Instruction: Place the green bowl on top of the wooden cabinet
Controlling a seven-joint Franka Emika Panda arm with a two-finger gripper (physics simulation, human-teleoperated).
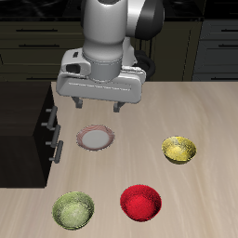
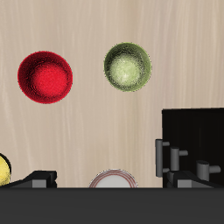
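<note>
The green bowl [image 1: 73, 208] [image 2: 128, 66] sits upright on the light wood table near the front edge, olive outside and mottled yellowish-green inside. The wooden cabinet [image 1: 23, 130] [image 2: 192, 140] is a very dark box with silver bar handles standing at the table's side, farther back than the bowl. My gripper [image 1: 97, 108] hangs open above the table, over a small plate and well back from the green bowl, with nothing between its fingers. The wrist view shows the gripper's dark body along the edge.
A red bowl [image 1: 140, 201] [image 2: 45, 76] stands beside the green bowl near the front edge. A yellow bowl [image 1: 179, 149] [image 2: 3, 171] sits farther back. A pinkish-rimmed plate [image 1: 96, 138] [image 2: 112, 180] lies under the gripper, beside the cabinet.
</note>
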